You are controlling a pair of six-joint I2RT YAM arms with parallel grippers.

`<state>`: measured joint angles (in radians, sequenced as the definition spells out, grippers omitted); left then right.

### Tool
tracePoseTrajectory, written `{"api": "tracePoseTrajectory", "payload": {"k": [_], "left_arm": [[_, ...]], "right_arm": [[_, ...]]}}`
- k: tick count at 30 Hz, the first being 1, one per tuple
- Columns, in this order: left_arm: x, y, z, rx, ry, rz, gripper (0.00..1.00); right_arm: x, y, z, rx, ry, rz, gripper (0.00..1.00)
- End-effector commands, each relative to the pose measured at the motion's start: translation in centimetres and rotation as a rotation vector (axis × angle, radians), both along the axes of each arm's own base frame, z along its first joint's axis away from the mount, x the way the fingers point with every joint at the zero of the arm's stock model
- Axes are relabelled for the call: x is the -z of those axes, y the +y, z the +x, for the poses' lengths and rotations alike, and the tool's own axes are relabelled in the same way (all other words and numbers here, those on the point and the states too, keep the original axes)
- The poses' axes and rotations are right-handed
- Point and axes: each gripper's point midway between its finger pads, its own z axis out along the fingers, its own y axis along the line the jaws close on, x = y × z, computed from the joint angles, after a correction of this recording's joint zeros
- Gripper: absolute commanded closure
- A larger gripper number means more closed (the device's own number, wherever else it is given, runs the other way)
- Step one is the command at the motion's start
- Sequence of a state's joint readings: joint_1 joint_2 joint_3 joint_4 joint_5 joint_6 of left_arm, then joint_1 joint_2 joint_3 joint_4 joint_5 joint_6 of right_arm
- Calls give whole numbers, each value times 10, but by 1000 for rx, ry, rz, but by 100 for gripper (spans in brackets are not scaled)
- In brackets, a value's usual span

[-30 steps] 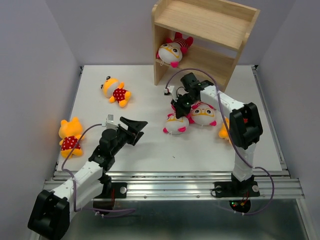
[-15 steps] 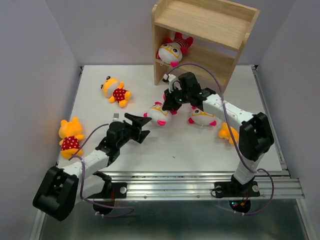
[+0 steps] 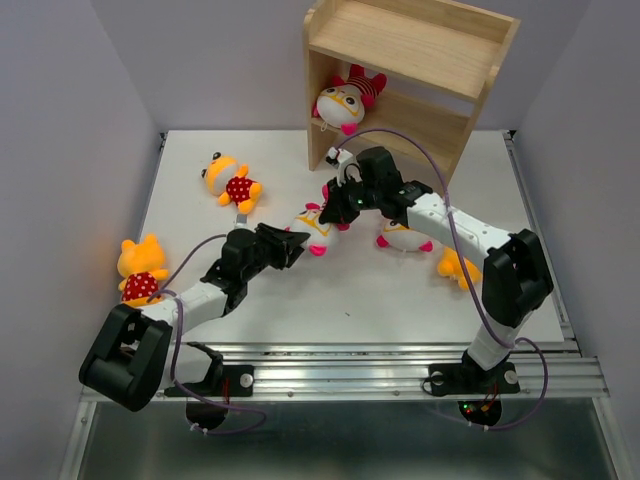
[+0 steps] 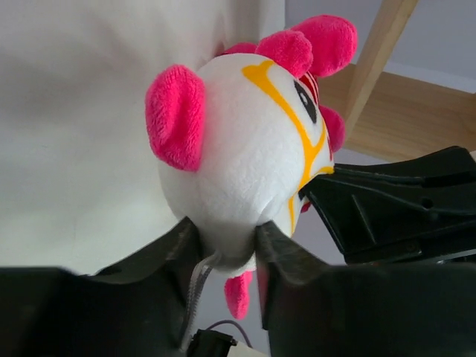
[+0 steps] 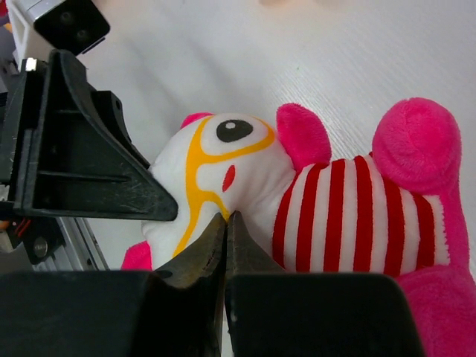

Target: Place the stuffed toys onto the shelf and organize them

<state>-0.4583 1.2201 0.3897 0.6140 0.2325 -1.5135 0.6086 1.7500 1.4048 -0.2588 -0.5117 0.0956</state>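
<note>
- The left gripper has its fingers closed in on the white head of a striped toy, with one finger pressing each side.
- The right gripper has its fingers drawn tight together. They pinch the same toy where the face meets the red-and-white body.
- This toy sits between the two grippers over the middle of the table, just in front of the shelf's left side panel. I cannot tell whether it touches the table.
- The shelf stands at the table's far edge.
- A second striped toy lies on the lower tier at its left end, head poking out past the front.
- A third striped toy lies on the table under the right arm.
- An orange toy lies toward the far left corner.
- A second orange toy sits by the left edge.
- A third orange toy is half hidden behind the right arm.
</note>
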Motion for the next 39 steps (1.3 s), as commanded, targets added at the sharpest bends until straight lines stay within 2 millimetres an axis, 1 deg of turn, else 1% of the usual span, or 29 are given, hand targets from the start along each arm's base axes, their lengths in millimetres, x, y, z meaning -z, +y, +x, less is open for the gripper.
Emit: {"api": "tracePoseTrajectory", "payload": {"k": [1, 3, 4, 6, 8, 9, 10, 12, 13, 14, 16, 17, 18, 20, 21, 23, 24, 27, 28, 30, 31, 32, 33, 34, 35, 36, 37, 38, 39], "left_arm": [[-34, -6, 11, 6, -122, -23, 67], [-34, -6, 13, 13, -147, 4, 82], [-36, -7, 14, 18, -160, 17, 93], [-33, -7, 16, 43, -204, 85, 100], [-39, -9, 19, 63, -253, 132, 100], [-39, -8, 20, 72, -269, 168, 100], [-42, -7, 23, 87, -321, 232, 100], [-48, -3, 24, 107, -385, 326, 100], [-49, 0, 25, 101, -399, 360, 100], [-51, 2, 26, 102, -418, 391, 100], [-63, 5, 26, 111, -476, 440, 100], [-66, 6, 27, 117, -505, 475, 100], [-77, 7, 28, 115, -534, 484, 100], [-87, 4, 28, 131, -576, 496, 100], [-93, 3, 30, 134, -591, 496, 100], [-112, -3, 30, 151, -640, 474, 100], [-125, -7, 33, 150, -665, 457, 100], [-147, -16, 32, 173, -716, 399, 100], [-161, -21, 32, 179, -743, 377, 100], [-171, -26, 34, 181, -763, 358, 100], [-186, -28, 35, 175, -789, 343, 100], [-192, -32, 35, 183, -800, 333, 100], [-192, -36, 39, 189, -796, 332, 100], [-206, -39, 41, 185, -820, 318, 100], [-211, -44, 41, 193, -829, 310, 100], [-209, -49, 47, 201, -824, 310, 100], [-223, -53, 50, 193, -849, 299, 100], [-219, -60, 55, 205, -840, 300, 100], [-232, -65, 59, 202, -864, 292, 100]], "right_arm": [[-37, 8, -9, -65, -74, 92, 99], [-38, 9, -17, -111, -72, 98, 99], [-38, 9, -19, -142, -93, 91, 99], [-40, 9, -26, -205, -121, 89, 99], [-43, 5, -28, -254, -181, 55, 86], [-46, 3, -27, -266, -210, 39, 77], [-53, -2, -21, -269, -274, -3, 45], [-59, -14, -10, -232, -347, -81, 17], [-65, -20, -3, -240, -408, -111, 14], [-84, -30, 6, -217, -464, -118, 9], [-97, -46, 10, -227, -499, -140, 3], [-110, -54, 10, -253, -558, -141, 3], [-126, -65, 9, -273, -571, -117, 2], [-146, -75, 3, -318, -635, -99, 2], [-165, -79, -5, -332, -677, -76, 2], [-183, -85, -11, -328, -729, -64, 2], [-202, -90, -14, -309, -765, -50, 2], [-229, -104, -10, -221, -759, -15, 2], [-246, -111, -5, -166, -760, 7, 2], [-260, -121, 1, -111, -765, 25, 2], [-269, -125, 4, -89, -782, 37, 2], [-278, -132, 8, -55, -779, 51, 2], [-282, -135, 9, -41, -784, 56, 2], [-286, -138, 12, -28, -791, 59, 1], [-290, -143, 14, -10, -793, 62, 1], [-293, -143, 13, -9, -802, 64, 1], [-296, -149, 16, 8, -816, 59, 1], [-299, -155, 20, 30, -821, 55, 1], [-301, -158, 22, 36, -823, 58, 1]]}}
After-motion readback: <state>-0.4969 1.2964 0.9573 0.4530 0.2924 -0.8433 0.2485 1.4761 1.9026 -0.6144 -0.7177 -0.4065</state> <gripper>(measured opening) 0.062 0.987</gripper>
